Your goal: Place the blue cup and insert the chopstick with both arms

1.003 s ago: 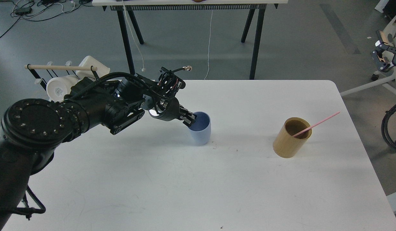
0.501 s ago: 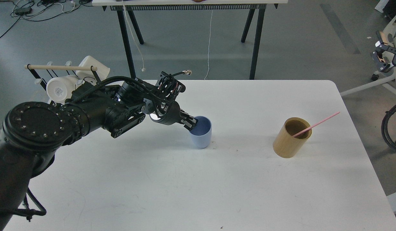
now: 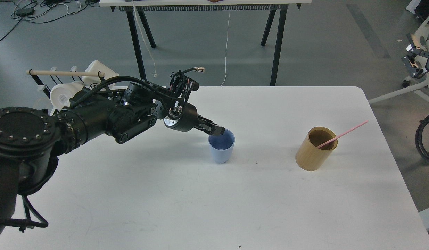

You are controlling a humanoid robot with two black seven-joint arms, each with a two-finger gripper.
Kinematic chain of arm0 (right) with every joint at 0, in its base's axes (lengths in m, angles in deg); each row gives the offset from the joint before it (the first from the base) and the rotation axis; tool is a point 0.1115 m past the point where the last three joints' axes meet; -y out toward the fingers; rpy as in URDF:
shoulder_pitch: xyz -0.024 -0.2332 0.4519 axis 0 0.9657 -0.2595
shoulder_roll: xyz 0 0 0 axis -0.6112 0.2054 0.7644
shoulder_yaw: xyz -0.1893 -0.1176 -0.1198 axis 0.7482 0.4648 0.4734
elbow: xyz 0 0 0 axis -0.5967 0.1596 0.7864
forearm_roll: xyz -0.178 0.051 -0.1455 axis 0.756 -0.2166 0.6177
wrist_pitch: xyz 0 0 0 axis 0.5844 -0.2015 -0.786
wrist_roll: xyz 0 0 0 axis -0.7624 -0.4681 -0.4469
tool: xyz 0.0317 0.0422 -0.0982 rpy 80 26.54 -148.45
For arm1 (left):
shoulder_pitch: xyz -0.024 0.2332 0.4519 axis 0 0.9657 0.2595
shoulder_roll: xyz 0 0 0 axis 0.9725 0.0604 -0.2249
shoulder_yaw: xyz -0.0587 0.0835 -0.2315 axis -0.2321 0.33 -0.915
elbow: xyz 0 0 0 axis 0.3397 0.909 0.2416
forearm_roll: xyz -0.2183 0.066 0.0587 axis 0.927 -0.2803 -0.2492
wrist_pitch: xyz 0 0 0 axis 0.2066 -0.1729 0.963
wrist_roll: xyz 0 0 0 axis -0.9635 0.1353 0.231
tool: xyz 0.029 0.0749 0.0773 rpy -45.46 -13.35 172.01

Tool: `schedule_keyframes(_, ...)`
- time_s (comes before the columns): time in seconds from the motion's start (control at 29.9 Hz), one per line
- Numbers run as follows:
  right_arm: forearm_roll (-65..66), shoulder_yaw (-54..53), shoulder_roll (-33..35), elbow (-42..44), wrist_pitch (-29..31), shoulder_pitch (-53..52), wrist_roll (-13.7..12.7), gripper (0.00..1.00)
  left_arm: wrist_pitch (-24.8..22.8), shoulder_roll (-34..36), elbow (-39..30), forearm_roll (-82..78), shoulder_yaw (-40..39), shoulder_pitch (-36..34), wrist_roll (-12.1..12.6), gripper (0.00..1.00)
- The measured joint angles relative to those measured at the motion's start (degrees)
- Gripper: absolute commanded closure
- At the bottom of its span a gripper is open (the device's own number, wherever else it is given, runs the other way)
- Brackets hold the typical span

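Note:
The blue cup stands upright on the white table, a little left of its middle. My left gripper reaches in from the left and sits at the cup's back-left rim. Its fingers are spread and just off the rim, holding nothing. The pink chopstick leans out to the right of the tan cylinder, which stands to the right of the cup. My right arm and its gripper are mostly out of view.
A rack with a wooden dowel and white mugs stands at the table's back-left corner, behind my left arm. A second table's black legs stand beyond the far edge. Black cables hang off the right side.
The left gripper tilted the cup upright, set it down slightly further right, then opened and lifted off the rim. The chopstick and tan cylinder have not moved.

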Motion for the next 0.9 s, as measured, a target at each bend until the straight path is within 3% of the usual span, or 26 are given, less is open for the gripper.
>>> schedule_keyframes(0.17, 9.66, 1.55, 2.91, -1.51, 0.0, -0.37, 0.0, 0.04, -2.49, 3.93, -1.17, 0.05, -7.88, 0.25, 0.0, 0.11)
schedule_keyframes(0.33, 29.32, 1.48, 7.0, -7.06, -0.77, -0.39, 0.01, 0.04, -2.81, 7.76, -0.99, 6.14, -19.18, 3.57, 0.0, 0.08)
schedule_keyframes(0.6, 58.36, 2.95, 10.74, -16.22, -25.31, 3.19, 0.02, 0.05, -2.82, 9.32, -1.51, 23.5, -36.98, 6.6, 0.0, 0.08)
schedule_keyframes(0.77, 67.66, 9.68, 14.63, -20.8, -42.15, 7.03, 0.02, 0.08, -2.82, 10.13, -1.72, 36.2, -45.59, 6.61, 0.0, 0.07)
schedule_keyframes(0.9, 69.08, 19.51, 15.26, -21.7, -52.86, 7.72, 0.03, 0.1, -2.81, 11.11, -1.72, 42.52, -47.2, 6.71, 0.0, 0.06)
